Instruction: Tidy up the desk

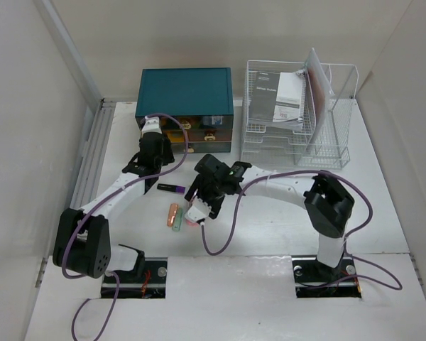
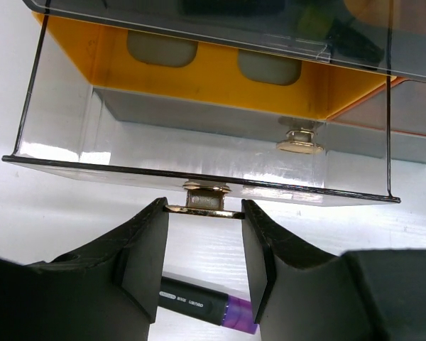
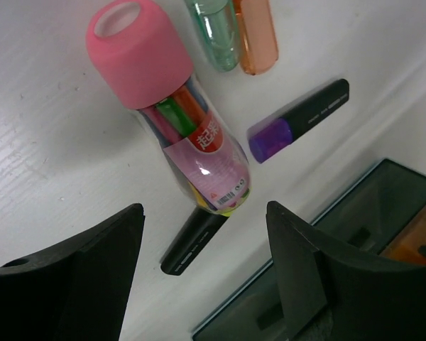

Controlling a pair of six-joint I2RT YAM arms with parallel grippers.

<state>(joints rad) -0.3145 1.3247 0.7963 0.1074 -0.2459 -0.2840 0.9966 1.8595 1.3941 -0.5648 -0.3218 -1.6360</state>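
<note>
On the white desk [image 1: 270,220] stands a teal drawer box [image 1: 184,89]. My left gripper [image 1: 153,128] [image 2: 204,209] is shut on the brass knob [image 2: 206,199] of a clear drawer [image 2: 199,153], which stands partly pulled out. My right gripper [image 1: 202,202] [image 3: 204,213] hangs open over a pink-capped clear tube of pens [image 3: 167,106], touching nothing. A black marker [image 3: 195,241] lies partly under the tube. A purple-tipped highlighter [image 3: 298,121] [image 1: 172,188] [image 2: 206,307] lies beside it, with a green highlighter [image 3: 216,28] and an orange highlighter [image 3: 259,35] further off.
A white wire rack [image 1: 298,117] holding papers stands at the back right. A second drawer's brass knob [image 2: 298,142] shows behind the clear drawer. A dark drawer edge [image 3: 355,249] sits close to my right fingers. Purple cables loop over both arms.
</note>
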